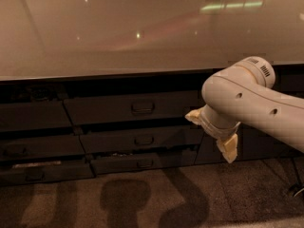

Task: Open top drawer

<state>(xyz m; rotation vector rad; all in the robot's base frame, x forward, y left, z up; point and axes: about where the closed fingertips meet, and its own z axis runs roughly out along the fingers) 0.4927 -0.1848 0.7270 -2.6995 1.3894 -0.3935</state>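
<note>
The top drawer (109, 109) is the wide dark front just under the countertop, with a small loop handle (142, 108) at its centre. Its front looks flush with the fronts around it. My gripper (209, 136) hangs in front of the cabinet, right of that handle and a little below it, near the drawer's right end. One cream finger (193, 116) points left and the other finger (228, 148) points down. They stand spread apart with nothing between them, clear of the handle. The pale arm (251, 103) comes in from the right.
Two shorter dark drawers (142, 140) (142, 163) sit below the top one. More dark fronts (33, 117) fill the left column. A glossy beige countertop (142, 32) overhangs them all. Speckled floor (142, 198) lies in front, crossed by shadows.
</note>
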